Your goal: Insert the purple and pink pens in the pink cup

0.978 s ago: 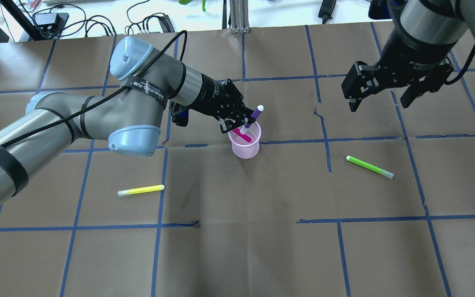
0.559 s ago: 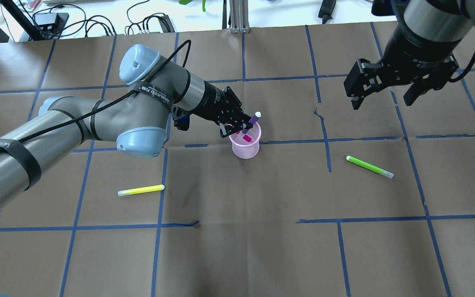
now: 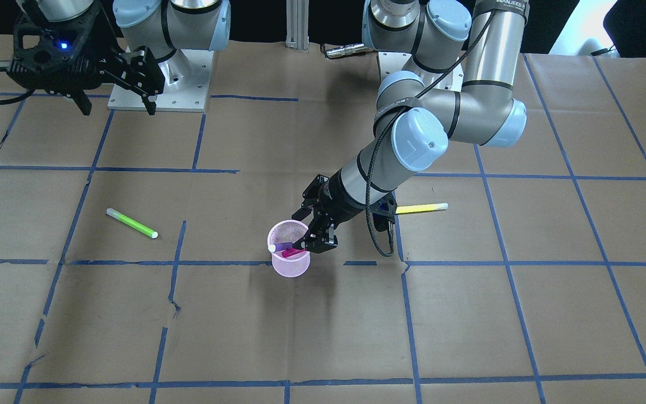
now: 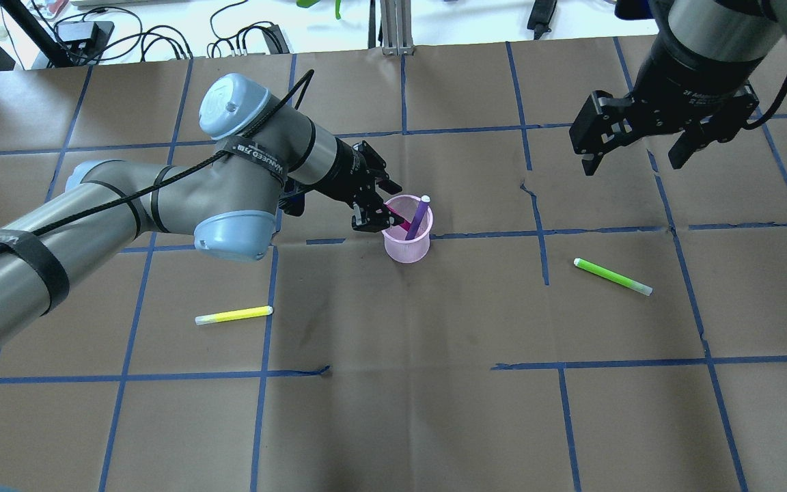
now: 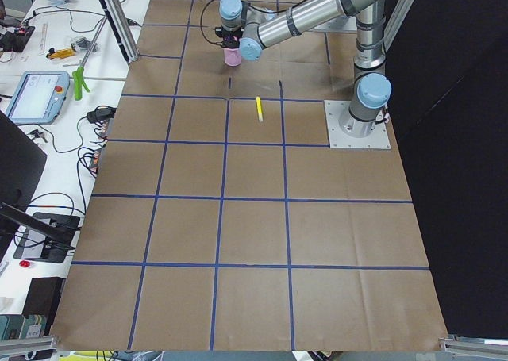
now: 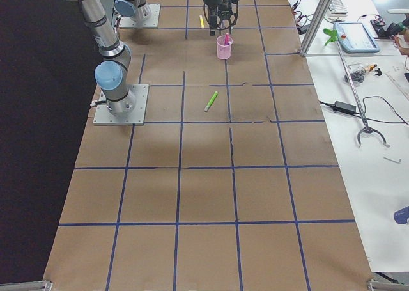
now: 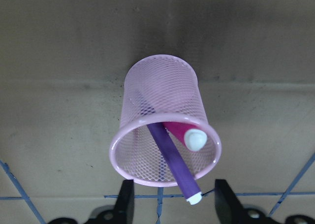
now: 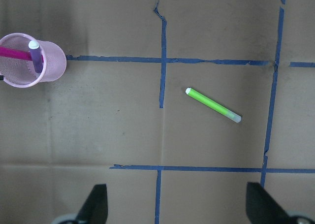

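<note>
The pink mesh cup (image 4: 407, 246) stands mid-table. It also shows in the front view (image 3: 290, 268) and the left wrist view (image 7: 162, 86). The purple pen (image 4: 417, 220) leans inside it, white cap at the rim (image 7: 172, 157). The pink pen (image 4: 397, 220) lies slanted inside beside it (image 7: 179, 132). My left gripper (image 4: 381, 206) is open and empty, just beside the cup's rim (image 7: 174, 207). My right gripper (image 4: 632, 160) is open and empty, high at the far right (image 8: 179, 209).
A green pen (image 4: 612, 276) lies on the paper to the right of the cup (image 8: 212, 105). A yellow pen (image 4: 233, 315) lies front left (image 3: 421, 208). Brown paper with blue tape lines covers the table. Cables lie beyond the far edge.
My left gripper lowered the purple pen into the cup, let it go, and drew back a little to the left. The pen now leans on the cup's rim. The right arm barely moved.
</note>
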